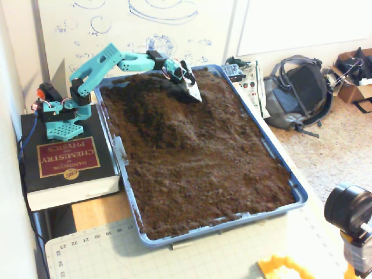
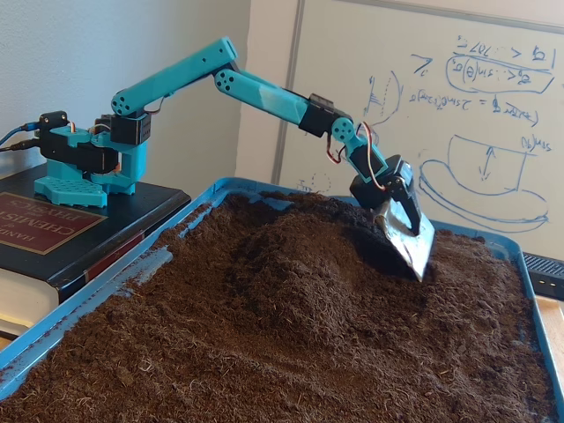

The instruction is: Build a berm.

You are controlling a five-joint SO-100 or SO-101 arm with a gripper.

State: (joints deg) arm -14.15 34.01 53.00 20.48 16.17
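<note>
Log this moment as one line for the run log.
arm: reaching over tray | claw: metal scoop tip at soil beside berm, open/shut unclear | berm: mounded at arm-end of tray | base: on book

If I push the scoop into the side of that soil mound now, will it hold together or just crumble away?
Likely crumbles: the berm looks loose, dry and granular, with no clods showing. Its flanks slope gently, so pushed soil would probably slide and settle rather than stand steep. Some may spill around the narrow metal scoop, whose tip sits at the soil.
</note>
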